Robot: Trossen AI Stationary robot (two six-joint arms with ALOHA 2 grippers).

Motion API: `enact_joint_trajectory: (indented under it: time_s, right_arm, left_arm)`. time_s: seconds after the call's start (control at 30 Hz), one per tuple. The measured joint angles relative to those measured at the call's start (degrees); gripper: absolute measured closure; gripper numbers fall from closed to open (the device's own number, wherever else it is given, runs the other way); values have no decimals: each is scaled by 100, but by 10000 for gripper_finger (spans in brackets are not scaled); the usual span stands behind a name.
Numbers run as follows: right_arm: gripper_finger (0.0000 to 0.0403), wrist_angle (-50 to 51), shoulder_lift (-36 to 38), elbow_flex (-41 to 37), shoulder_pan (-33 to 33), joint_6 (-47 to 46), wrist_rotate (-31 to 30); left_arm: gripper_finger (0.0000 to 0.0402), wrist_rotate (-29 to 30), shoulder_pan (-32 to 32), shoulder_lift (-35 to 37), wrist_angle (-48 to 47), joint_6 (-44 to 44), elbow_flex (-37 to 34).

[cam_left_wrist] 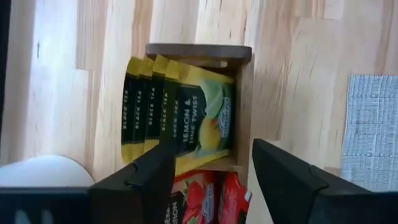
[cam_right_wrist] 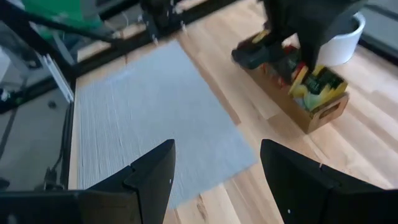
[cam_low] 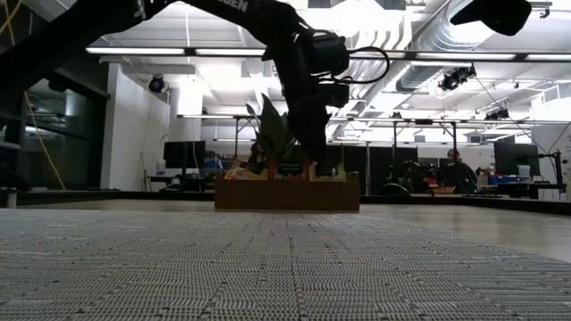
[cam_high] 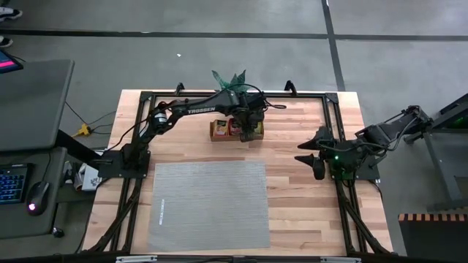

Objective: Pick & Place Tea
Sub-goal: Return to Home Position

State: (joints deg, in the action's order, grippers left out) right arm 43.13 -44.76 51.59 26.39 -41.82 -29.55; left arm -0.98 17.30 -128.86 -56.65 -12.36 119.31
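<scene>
Left gripper, jaws apart and empty, hovers over yellow square tea sachets in the end slot of the brown wooden tray, upper centre from above; I'd lift straight up before swinging home; right gripper waits mid-right, spread

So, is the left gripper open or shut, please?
Open: the left gripper holds its dark fingers apart, empty, above the yellow tea sachets in the brown wooden tray. The right gripper waits aside.
</scene>
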Motion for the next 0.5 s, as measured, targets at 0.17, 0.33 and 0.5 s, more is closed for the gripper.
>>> enact_joint_trajectory:
  time_s: [0.17,0.33,0.5]
  right_arm:
    - [171,-104,325,0,2,95,-457]
    - [171,-115,891,0,0,429,-774]
    - [171,-39,1664,0,2,848,-1046]
  left_arm:
    - [188,-148,77,254,13,323,7]
    - [214,-120,87,601,-55,580,0]
    - [289,-263,70,1211,-50,715,4]
